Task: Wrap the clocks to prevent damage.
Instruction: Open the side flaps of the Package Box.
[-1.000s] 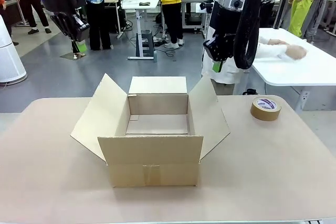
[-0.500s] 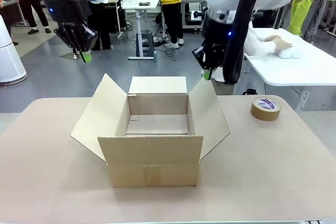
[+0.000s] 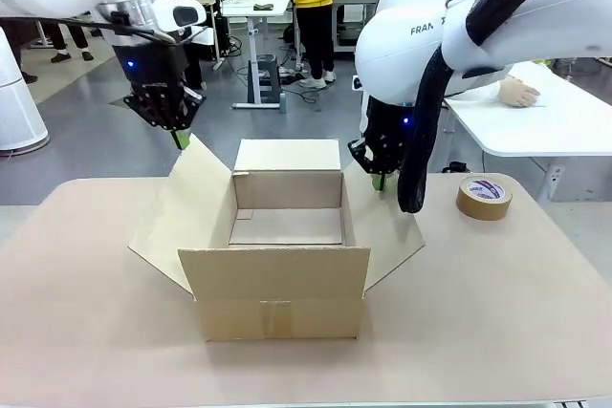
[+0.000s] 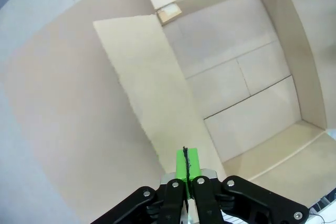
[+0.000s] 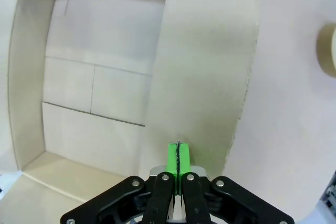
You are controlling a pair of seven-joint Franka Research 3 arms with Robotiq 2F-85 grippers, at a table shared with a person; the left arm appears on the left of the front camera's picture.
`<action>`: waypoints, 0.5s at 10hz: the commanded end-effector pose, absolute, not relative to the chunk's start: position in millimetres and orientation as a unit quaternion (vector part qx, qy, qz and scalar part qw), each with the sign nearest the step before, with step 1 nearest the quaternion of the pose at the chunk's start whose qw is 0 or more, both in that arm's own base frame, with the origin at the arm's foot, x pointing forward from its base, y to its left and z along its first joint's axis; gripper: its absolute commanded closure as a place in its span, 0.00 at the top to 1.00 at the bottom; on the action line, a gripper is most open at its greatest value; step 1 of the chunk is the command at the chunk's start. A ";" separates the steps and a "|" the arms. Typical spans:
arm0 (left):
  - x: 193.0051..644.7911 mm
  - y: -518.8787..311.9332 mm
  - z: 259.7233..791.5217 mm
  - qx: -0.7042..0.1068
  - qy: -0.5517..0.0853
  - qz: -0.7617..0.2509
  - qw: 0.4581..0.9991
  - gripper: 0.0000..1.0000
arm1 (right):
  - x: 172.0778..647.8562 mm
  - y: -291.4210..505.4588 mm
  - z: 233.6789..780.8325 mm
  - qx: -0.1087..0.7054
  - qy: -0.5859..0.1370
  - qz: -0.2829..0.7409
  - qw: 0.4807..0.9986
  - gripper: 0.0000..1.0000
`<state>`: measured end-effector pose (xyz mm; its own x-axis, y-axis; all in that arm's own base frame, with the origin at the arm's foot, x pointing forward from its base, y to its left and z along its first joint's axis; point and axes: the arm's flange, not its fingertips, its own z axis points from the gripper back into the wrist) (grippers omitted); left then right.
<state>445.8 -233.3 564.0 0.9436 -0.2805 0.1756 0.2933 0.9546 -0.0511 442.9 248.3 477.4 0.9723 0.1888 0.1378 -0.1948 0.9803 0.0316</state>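
front view: matte cardboard box [image 3: 275, 274], flaps splayed.

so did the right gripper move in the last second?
Yes. The right gripper has dropped toward the cardboard box, now level with its right flap, shut.

Brown cardboard box [image 3: 277, 305], tan tape roll [image 3: 483, 199], beige table [image 3: 497, 317] (black left tool [image 3: 179, 139], green pads [image 4: 190, 164])

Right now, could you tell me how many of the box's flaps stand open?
4: the left flap, the right flap, the far flap and the near flap.
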 end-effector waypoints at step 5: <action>467.6 -244.1 503.9 -0.025 -0.033 -0.141 0.989 0.00 | 451.5 247.1 451.2 -0.008 -0.064 0.084 0.994 0.01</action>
